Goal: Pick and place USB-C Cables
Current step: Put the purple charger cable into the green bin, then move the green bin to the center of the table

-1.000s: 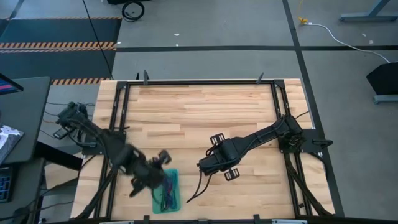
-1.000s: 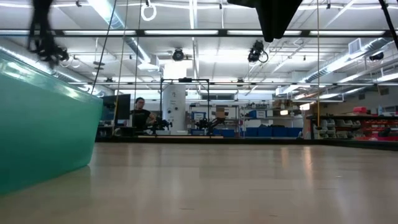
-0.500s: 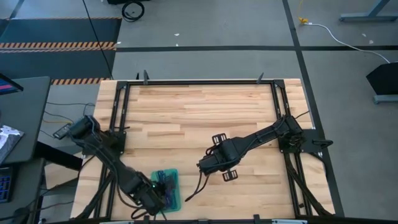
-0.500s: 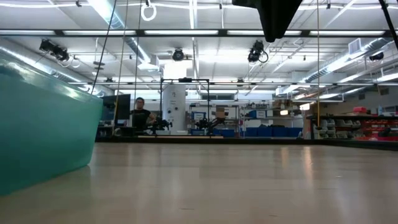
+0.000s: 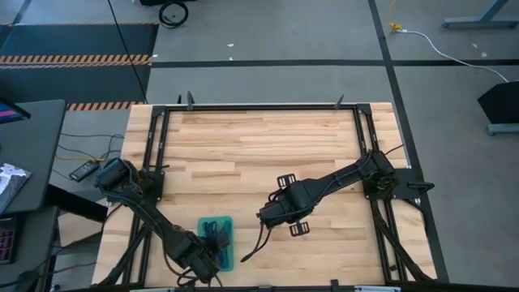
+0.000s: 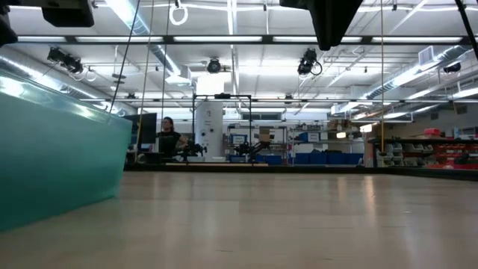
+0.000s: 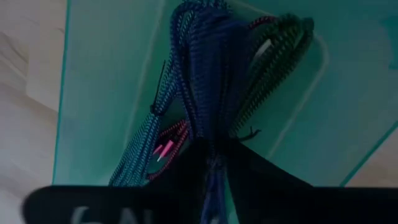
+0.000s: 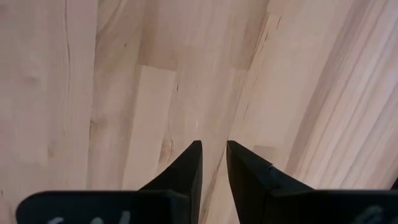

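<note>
**Left hand low over the tray of cables, right hand idle at mid-tabletop**

While the left arm folds down along the near left edge of the tabletop (image 5: 259, 146), its left hand (image 5: 203, 258) reaches into the teal tray (image 5: 229, 253). From its wrist camera the two dark fingers (image 7: 249, 177) stand nearly together around a strand of the blue-purple cable (image 7: 208, 74), so the hand appears pinched on that cable, though the contact itself is partly hidden by the fingers.

All the visible USB-C cables (image 5: 215, 237) lie bunched inside the tray. Beside the blue-purple bundle lies the dark green cable (image 7: 273, 56), with the maroon cable (image 7: 171, 140) showing underneath; the other colours cannot be made out.

Stretched in from the right edge, the right arm holds the right hand (image 5: 266, 216) over bare wood near the middle of the tabletop, a little apart from the tray. Its fingers (image 8: 186, 168) are almost closed, with only a narrow gap, and hold nothing.

At tabletop level the tray's wall (image 6: 52, 164) fills the left side. Far off in the room a person (image 6: 168, 138) sits at a bench.
</note>
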Robot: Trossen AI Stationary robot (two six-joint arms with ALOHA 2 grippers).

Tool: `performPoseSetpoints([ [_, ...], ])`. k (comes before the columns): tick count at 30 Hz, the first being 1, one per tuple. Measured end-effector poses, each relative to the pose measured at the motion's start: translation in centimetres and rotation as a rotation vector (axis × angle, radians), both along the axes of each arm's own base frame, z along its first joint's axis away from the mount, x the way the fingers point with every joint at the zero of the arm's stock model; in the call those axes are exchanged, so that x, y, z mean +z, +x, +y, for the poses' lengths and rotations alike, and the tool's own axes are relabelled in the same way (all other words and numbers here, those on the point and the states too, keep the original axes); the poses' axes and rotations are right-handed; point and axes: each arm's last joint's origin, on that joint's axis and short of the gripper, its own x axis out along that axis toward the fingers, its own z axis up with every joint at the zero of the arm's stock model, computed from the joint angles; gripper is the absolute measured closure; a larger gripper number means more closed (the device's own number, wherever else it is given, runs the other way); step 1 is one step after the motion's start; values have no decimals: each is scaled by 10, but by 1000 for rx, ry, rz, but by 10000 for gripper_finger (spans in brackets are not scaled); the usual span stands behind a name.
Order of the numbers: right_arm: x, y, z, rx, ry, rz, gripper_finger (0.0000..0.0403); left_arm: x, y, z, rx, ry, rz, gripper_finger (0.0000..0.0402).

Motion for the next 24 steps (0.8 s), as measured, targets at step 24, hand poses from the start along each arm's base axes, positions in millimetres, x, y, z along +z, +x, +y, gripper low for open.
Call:
performPoseSetpoints([
  [24, 4, 19, 32, 395, 109, -239, 324, 65, -1, 7, 558, -14, -88, 283],
])
